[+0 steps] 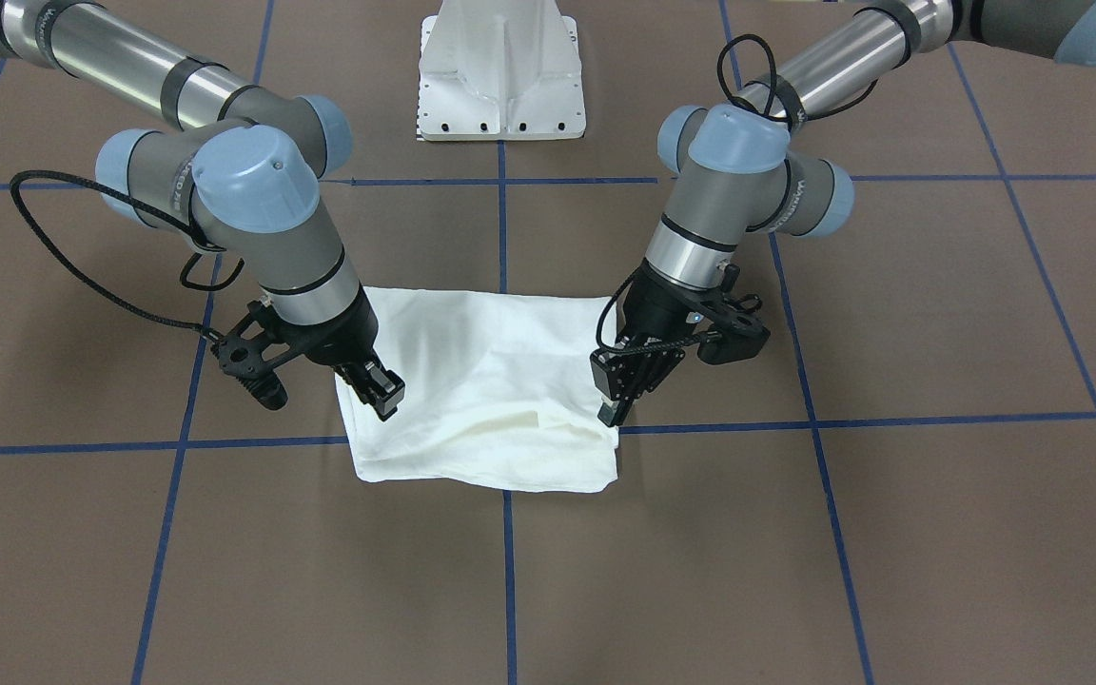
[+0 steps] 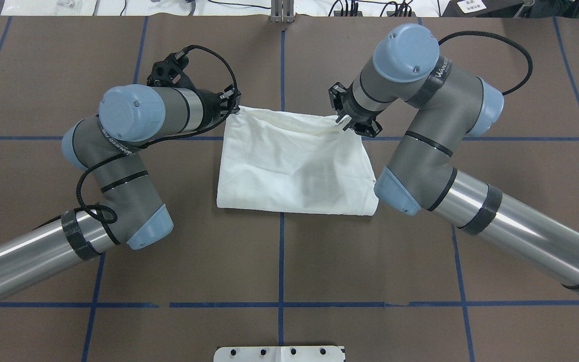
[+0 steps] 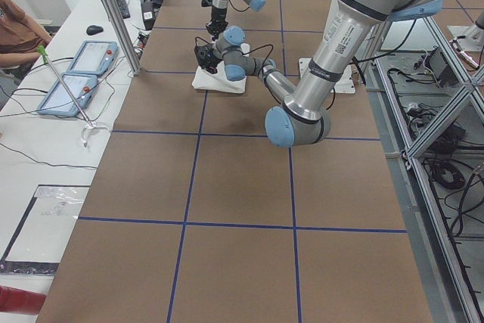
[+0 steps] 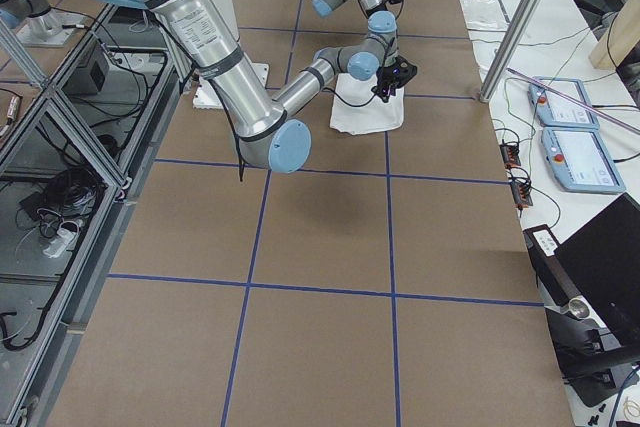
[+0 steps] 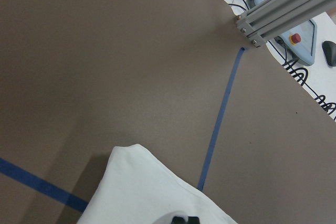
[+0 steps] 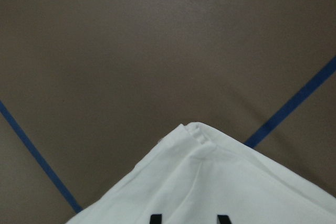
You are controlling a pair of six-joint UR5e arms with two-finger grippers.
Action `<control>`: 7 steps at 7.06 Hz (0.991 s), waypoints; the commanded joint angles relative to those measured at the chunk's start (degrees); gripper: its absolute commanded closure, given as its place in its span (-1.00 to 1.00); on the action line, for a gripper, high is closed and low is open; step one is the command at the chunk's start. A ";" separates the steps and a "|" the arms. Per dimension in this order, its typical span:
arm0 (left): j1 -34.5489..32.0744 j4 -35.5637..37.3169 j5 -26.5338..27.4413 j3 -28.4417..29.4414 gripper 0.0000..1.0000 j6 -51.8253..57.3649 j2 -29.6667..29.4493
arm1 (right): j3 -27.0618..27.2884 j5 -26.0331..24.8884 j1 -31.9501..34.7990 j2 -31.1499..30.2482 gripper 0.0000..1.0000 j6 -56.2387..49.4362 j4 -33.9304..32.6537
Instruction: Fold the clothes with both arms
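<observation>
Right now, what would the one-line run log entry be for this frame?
shirt: folded rectangle, far edge lifted off table | left gripper: shut on one far corner | right gripper: open at other far corner

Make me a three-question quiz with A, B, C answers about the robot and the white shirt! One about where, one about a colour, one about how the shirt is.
1. Where are the left gripper and right gripper?
A. At two corners of the shirt
B. On the shirt's middle
C. Away from the shirt

2. What colour are the tape lines on the table?
A. Red
B. Blue
C. Yellow

3. How is the shirt?
A. Spread out, sleeves wide
B. Folded small
C. Hanging in the air

Answers: 1 A, each gripper sits at a corner on the side away from the robot; 2 B, the lines are blue; 3 B, it lies folded with no sleeves showing.
</observation>
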 commanded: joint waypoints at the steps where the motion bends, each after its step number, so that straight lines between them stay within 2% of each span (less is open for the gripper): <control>1: -4.18 -1.21 -3.04 2.15 -0.10 5.65 0.06 | -5.69 5.93 7.59 -0.46 -1.00 -14.11 0.40; 2: -5.24 -1.12 -4.53 2.33 -0.10 7.93 0.41 | -5.81 6.14 9.54 -3.61 -1.00 -21.85 0.49; 4: -7.09 -3.21 -8.74 2.25 -0.10 24.56 6.88 | -5.11 7.89 13.32 -8.45 -1.00 -34.69 0.49; 5: -9.70 -5.40 -13.03 2.16 -0.10 32.92 10.75 | -4.76 9.90 16.21 -11.00 -1.00 -43.20 0.49; 6: -14.78 -5.34 -21.33 1.90 -0.10 40.75 13.31 | -4.84 13.32 20.24 -13.72 -1.00 -52.51 0.49; 7: -20.39 -5.17 -26.64 0.24 -0.10 51.18 17.16 | -4.75 17.27 25.16 -16.97 -1.00 -61.47 0.58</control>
